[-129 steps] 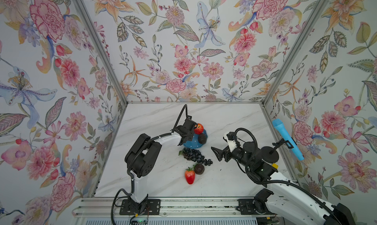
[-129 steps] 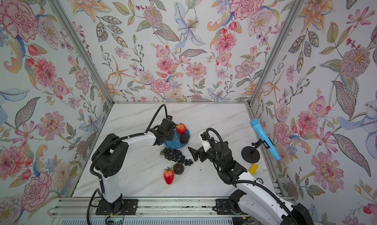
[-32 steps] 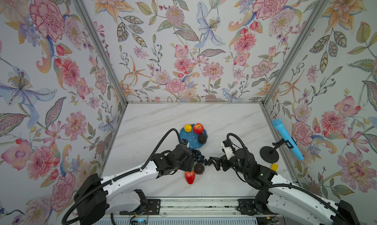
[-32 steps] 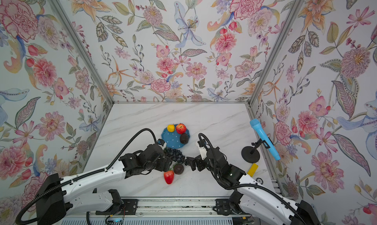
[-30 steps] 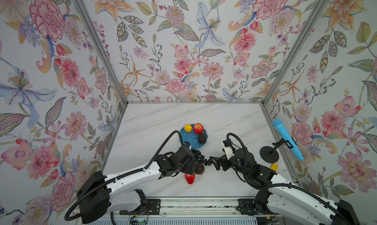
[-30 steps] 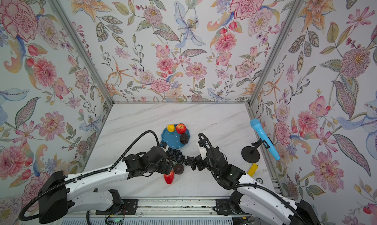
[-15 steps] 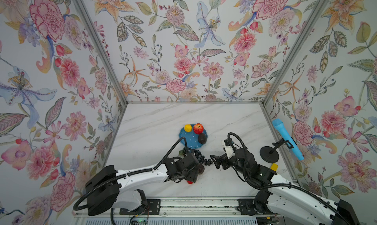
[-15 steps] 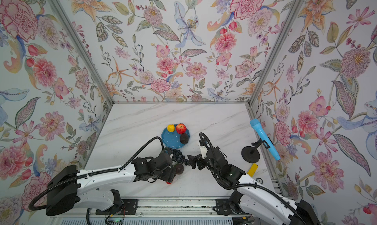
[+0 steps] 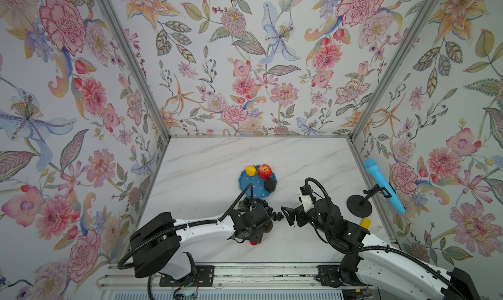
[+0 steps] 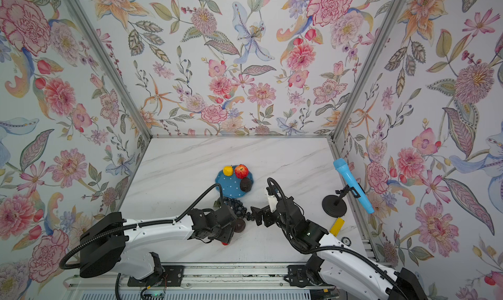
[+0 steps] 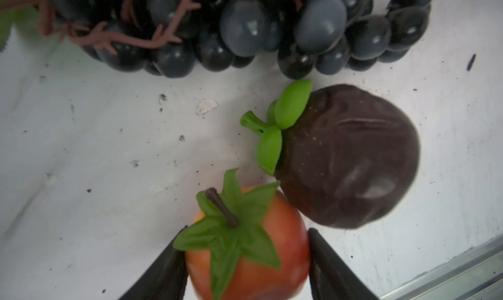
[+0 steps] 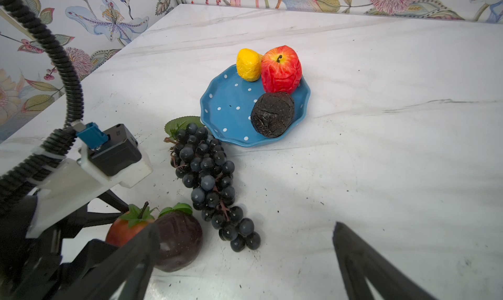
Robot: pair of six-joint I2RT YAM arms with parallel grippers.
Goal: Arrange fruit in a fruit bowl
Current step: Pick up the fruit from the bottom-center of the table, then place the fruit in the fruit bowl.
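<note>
Strawberry (image 11: 242,266) is what we've got our left gripper (image 11: 247,230) on. In the left wrist view both black fingers (image 11: 168,268) sit right against its sides, narrowed to the fruit's width. The fruit is down on the marble table (image 12: 381,149), in the near half.

Just right of it, and touching it, we see the round dark brown-purple fruit (image 11: 348,159) with its green leaves. A bit farther back lies the dark grape bunch (image 12: 206,170). It stretches from the bowl's near-left rim toward the near edge, with its top end right up against that rim.

The fruit bowl (image 12: 228,105), blue with white dots, sits mid-table and holds three pieces. We see the small yellow fruit (image 12: 248,64) at the far left and the red-yellow apple (image 12: 281,70) touching it at the far right. The blackish avocado (image 12: 272,115) is on the near right.

Our right gripper (image 12: 245,226) hangs wide open and empty just right of the grape bunch's tip. Over by the right wall we see a light-blue toy microphone (image 9: 382,187) on its black stand.
</note>
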